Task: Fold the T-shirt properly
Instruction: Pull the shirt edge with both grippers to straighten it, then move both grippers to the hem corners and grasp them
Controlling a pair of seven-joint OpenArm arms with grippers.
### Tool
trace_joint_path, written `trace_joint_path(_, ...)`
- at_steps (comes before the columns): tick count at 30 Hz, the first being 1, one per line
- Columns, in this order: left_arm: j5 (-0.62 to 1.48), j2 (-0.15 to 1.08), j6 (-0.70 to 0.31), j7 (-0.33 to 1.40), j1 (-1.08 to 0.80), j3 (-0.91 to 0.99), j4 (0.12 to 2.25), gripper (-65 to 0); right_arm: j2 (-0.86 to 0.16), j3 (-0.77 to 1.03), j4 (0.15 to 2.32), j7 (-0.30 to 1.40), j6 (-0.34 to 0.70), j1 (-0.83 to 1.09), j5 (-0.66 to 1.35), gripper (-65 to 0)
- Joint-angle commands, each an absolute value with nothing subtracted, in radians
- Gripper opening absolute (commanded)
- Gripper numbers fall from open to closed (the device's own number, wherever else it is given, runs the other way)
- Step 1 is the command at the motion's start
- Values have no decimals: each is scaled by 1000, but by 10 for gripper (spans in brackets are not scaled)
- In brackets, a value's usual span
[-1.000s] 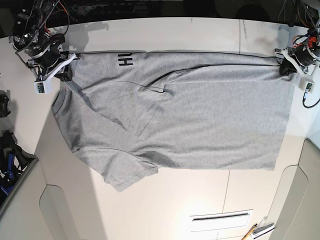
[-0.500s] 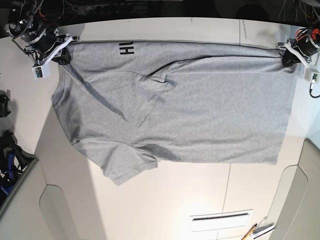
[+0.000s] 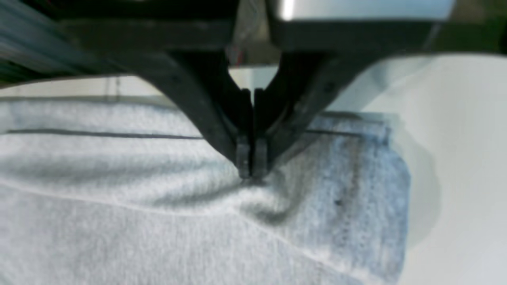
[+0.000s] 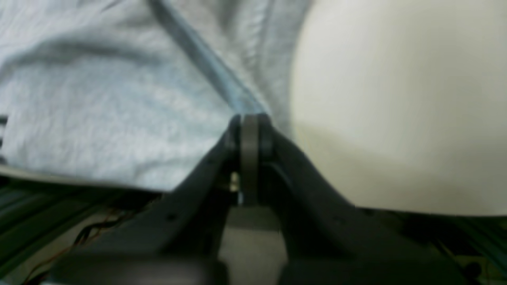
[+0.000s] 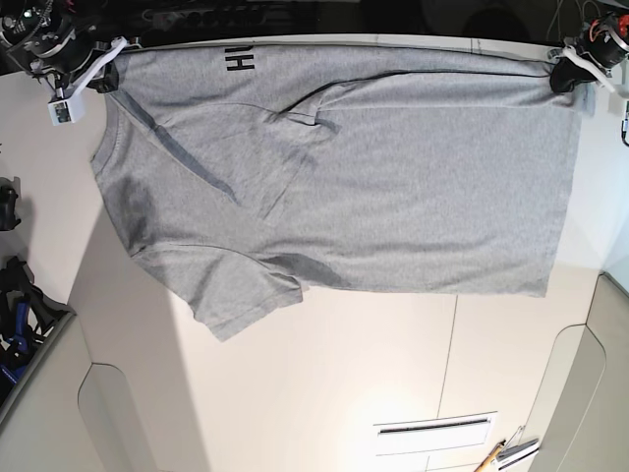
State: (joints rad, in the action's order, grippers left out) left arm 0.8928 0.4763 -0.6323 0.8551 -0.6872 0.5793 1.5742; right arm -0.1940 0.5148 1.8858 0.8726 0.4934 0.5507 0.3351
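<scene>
The heather-grey T-shirt [image 5: 393,177] lies folded lengthwise across the white table [image 5: 324,383], one sleeve [image 5: 231,300] pointing toward the near side and black letters [image 5: 239,62] showing at its far edge. My left gripper [image 5: 565,77] is shut on the T-shirt's hem corner [image 3: 356,166] at the far right; in the left wrist view its fingers [image 3: 242,154] pinch a bunch of cloth. My right gripper [image 5: 101,71] is shut on the shoulder corner at the far left; the right wrist view shows its fingertips [image 4: 249,130] clamping the fabric edge [image 4: 206,63].
The table's far edge runs just behind both grippers, with dark framing and cables beyond. A dark bin with blue and black items [image 5: 20,315] stands at the left. A slot [image 5: 432,428] and small tools [image 5: 506,452] sit near the table's front right.
Both grippers have pulled the held corners toward the table's far edge. The whole T-shirt has slid that way, and its far edge now lies stretched straight.
</scene>
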Motion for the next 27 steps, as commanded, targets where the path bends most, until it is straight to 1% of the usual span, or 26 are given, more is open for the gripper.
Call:
trace_joint_path(1, 880, 482, -641, 922, -704, 584, 1572, -650, -205, 529, 1906, 858, 494, 554, 340, -650)
trace_joint_path(5, 934, 482, -641, 948, -704, 584, 1572, -650, -205, 535, 1906, 830, 494, 553, 341, -650)
trace_joint_path(10, 935, 482, -641, 962, -704, 584, 1572, -650, -205, 535, 1906, 830, 494, 538, 345, -650)
trace_joint_path(14, 955, 482, -642, 957, -701, 602, 1585, -650, -205, 536, 1911, 830, 494, 518, 405, -650)
trace_joint_path(15, 964, 482, -645, 957, -701, 616, 1596, -650, -205, 536, 1918, 832, 494, 507, 417, -650)
trace_joint_path(18, 1016, 482, -695, 958, -701, 672, 1639, -650, -205, 536, 1958, 831, 494, 480, 427, -650)
trace_joint_path(23, 1076, 482, -698, 958, -700, 775, 1730, -650, -205, 536, 2027, 830, 493, 394, 426, -650)
trace_joint_path(24, 1085, 483, -698, 958, -700, 791, 1744, -636, -205, 536, 2033, 829, 494, 371, 426, -650)
trace_joint_path(25, 1094, 483, -698, 958, -698, 802, 1756, -563, -205, 535, 2033, 826, 494, 345, 426, -621)
trace_joint_path(27, 1111, 483, -698, 957, -694, 815, 1763, -428, -205, 535, 2032, 804, 494, 292, 406, -463)
